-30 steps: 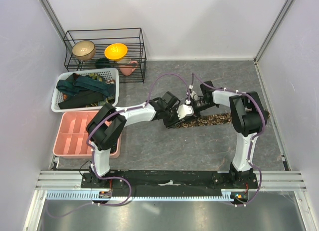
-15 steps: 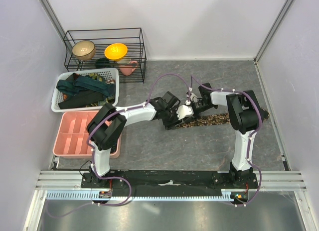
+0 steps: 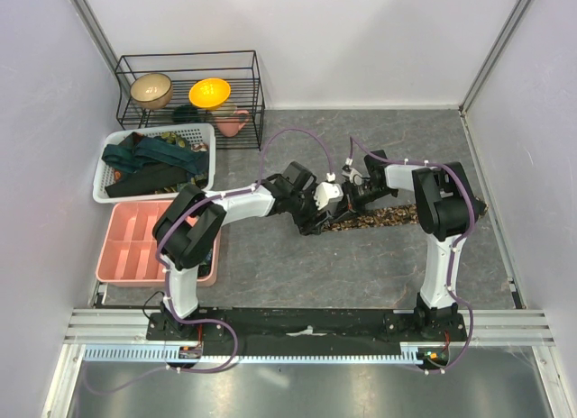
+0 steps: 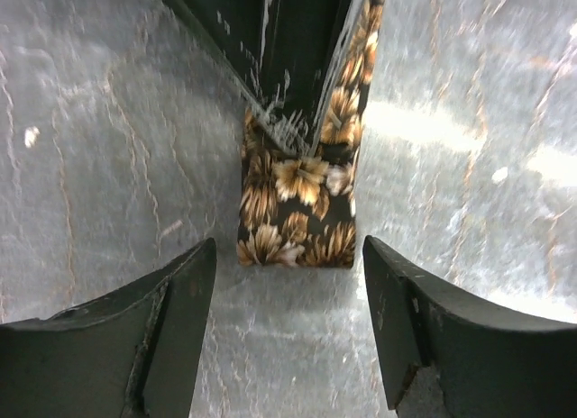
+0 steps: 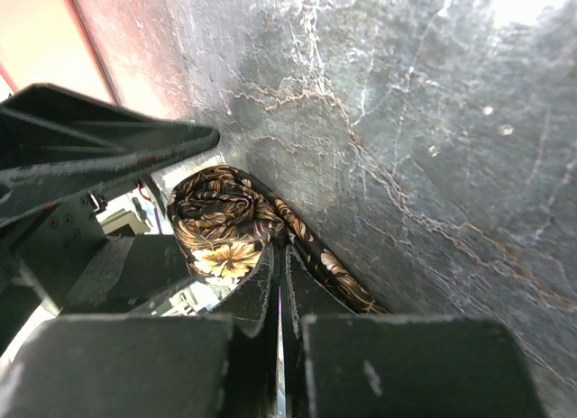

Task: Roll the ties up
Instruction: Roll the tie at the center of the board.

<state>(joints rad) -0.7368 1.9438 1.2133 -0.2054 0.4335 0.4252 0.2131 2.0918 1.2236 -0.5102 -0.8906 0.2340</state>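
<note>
Black left pincer [image 4: 287,247] hangs over brown tie [image 4: 297,211], jaws apart.

Tie [image 3: 383,218], rolled up at its L end, lies on tabletop [image 3: 361,274], running L-R. At its L end: left end effector [image 3: 314,222], fingers either side; right end effector [image 3: 348,200] tips on the tie. Far L of tie: mesh basket [image 3: 97,186] w/ other ties [image 3: 149,157]. L & nearer: compartment tray [image 3: 105,256]. L & behind: wire rack [image 3: 185,55] w/ bowls [image 3: 151,90].
</note>
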